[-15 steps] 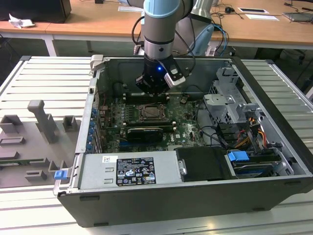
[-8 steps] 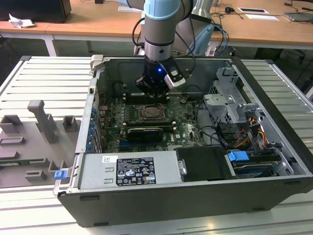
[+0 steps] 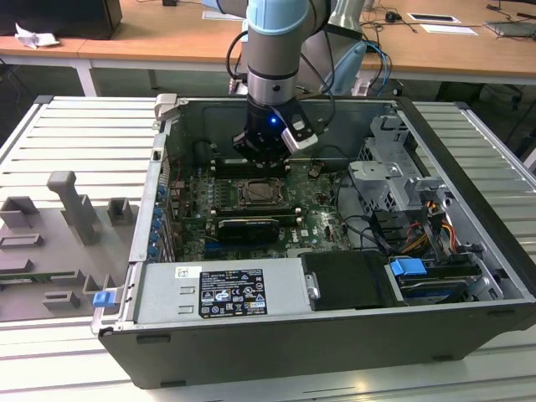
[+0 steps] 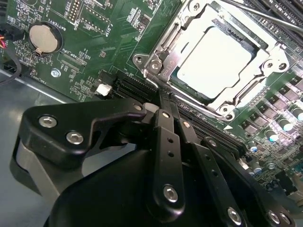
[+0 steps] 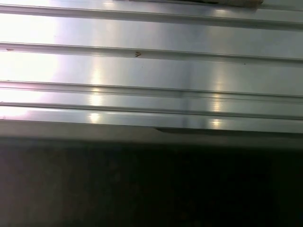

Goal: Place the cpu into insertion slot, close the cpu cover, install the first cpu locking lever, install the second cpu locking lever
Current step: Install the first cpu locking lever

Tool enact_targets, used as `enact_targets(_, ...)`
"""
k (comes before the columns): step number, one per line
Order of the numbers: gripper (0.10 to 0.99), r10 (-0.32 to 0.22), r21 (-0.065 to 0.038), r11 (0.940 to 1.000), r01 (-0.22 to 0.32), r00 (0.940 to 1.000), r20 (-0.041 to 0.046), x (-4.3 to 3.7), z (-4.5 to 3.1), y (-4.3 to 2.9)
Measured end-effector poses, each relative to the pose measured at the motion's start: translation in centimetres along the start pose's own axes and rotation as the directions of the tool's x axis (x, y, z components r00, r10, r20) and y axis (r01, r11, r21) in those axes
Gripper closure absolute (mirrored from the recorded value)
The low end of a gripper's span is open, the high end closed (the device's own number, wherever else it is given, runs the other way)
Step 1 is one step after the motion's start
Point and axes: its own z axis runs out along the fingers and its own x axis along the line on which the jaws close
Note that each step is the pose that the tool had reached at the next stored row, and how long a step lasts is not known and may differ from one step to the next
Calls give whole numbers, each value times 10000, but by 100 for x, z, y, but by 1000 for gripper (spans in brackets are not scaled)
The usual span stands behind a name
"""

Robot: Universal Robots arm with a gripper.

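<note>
Second wrist view: clenched jaws point(image 4: 161, 101) grasp nothing, their tips just short of the cpu cover point(image 4: 227, 101), closed flat over the cpu point(image 4: 215, 61) seated in the insertion slot point(image 4: 182, 82); board print partly readable.

A ribbed, pale metal tabletop point(image 3: 75, 126) carries everything here. The open dark computer case point(image 3: 335, 335) sits across its middle and toward three o'clock. At about nine o'clock, beside the case, grey fixture blocks point(image 3: 71, 205) stand on the slats. In the first wrist view the bare slats point(image 5: 151, 66) shine under the lights.
</note>
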Motion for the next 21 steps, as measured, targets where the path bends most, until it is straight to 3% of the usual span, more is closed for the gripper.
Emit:
enact_targets(4, 980, -1, -30, 10000, 1, 10000, -5, -1, 26, -5)
enact_targets(5, 980, 2, -94, 10000, -2, 10000, 0, -2, 27, -5)
enact_targets(6, 980, 5, -297, 9996, -4, 10000, 12, -6, 32, -2)
enact_targets(8, 980, 7, -434, 9991, -6, 10000, 16, -9, 33, -4)
enact_targets(10, 980, 8, -446, 9990, -7, 10000, 19, -15, 22, -16)
enact_targets(14, 980, 7, -449, 9990, -6, 10000, 20, 0, -232, -1)
enact_targets(15, 980, 6, -452, 9990, -5, 10000, 20, 18, -267, 2)
enact_targets(17, 980, 7, -457, 9990, -6, 10000, 21, 94, -287, 6)
enact_targets(21, 980, 10, -524, 9986, -9, 10000, 23, 142, -288, 8)
